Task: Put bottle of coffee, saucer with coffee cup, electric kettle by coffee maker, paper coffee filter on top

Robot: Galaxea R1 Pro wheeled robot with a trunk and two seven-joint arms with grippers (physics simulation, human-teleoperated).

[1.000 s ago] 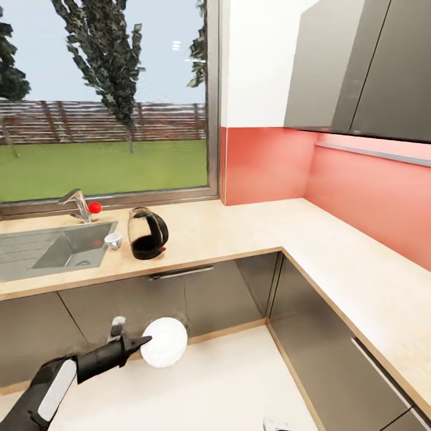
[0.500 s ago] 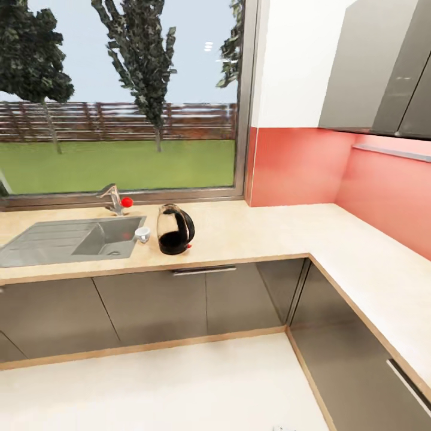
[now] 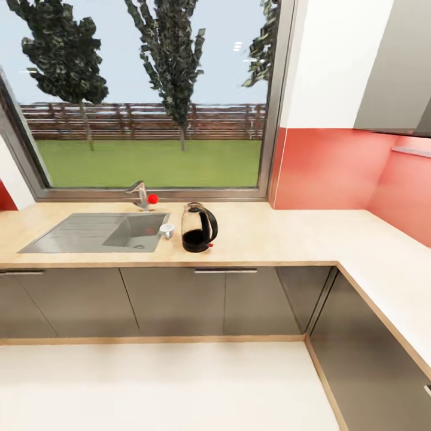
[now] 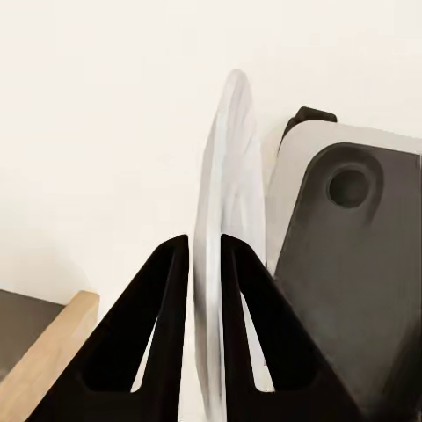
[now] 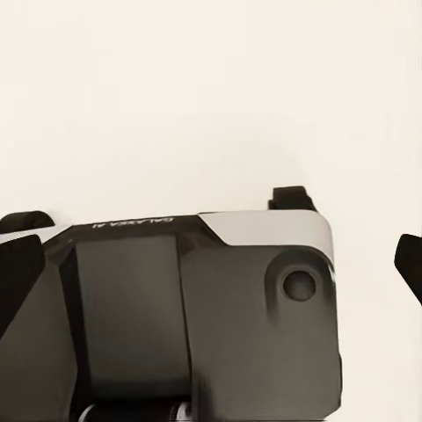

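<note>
The saucer sits edge-on in my left pincer, both fingers pressed flat against its two faces, so it is clamped firmly and carried upright over pale floor, with a strip of wooden edging at the lower left of that wrist frame. My right pincer I judge to be spread wide and empty: one dark fingertip shows at each side edge of its frame, with nothing between them but the robot's own body and floor. In the head view the surface runs across the middle of the frame, with the kettle standing near centre, just right of the sink, and the tiny cup between the two, at the sink's rim. I cannot see the coffee maker anywhere here, so I judge this step is still about bringing the plate to wherever that machine stands. To do it well I would find the machine first, roll the base square to the surface, then turn the wrist until the plate lies level before lowering it onto bare wood beside the machine, and part the fingers only once it rests flat. Releasing while it is tilted could let it roll or slide off.
</note>
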